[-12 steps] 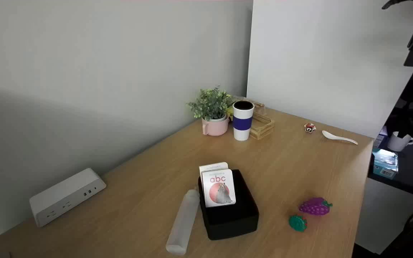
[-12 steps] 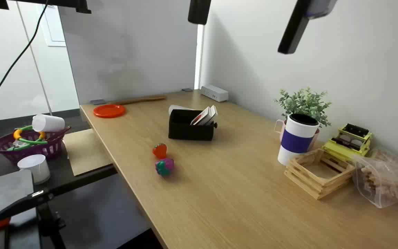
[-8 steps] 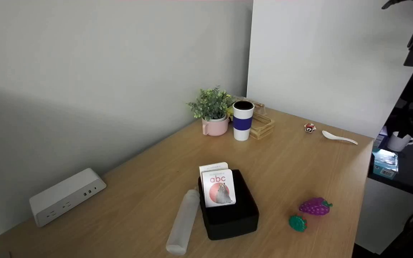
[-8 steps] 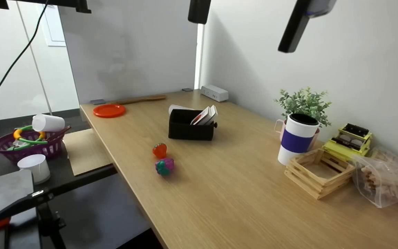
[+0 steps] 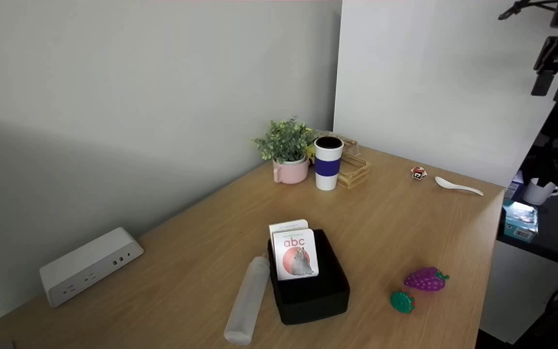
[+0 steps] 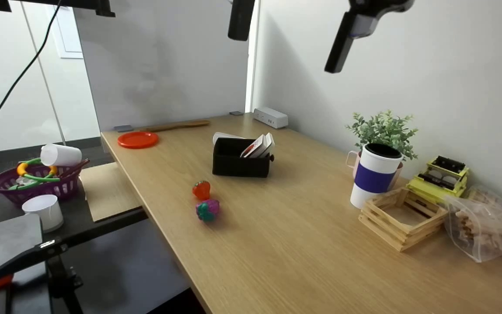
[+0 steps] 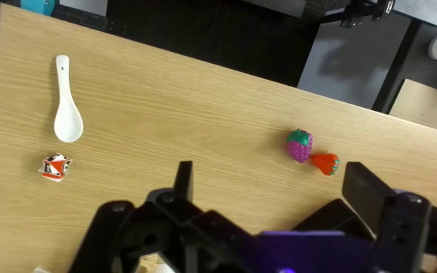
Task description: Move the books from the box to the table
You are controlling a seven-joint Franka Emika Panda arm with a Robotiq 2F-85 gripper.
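The books (image 5: 296,254) lean in the box (image 5: 315,311) — well below the wide-spread, empty hand (image 6: 286,52) and off to one side.

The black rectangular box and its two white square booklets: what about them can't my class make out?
Rear white square booklet: most of its cover, hidden in an exterior view by the front white "abc" booklet.
Print above "abc", in an exterior view: too small to read.
Black box, wrist view: partly hidden by the black gripper.
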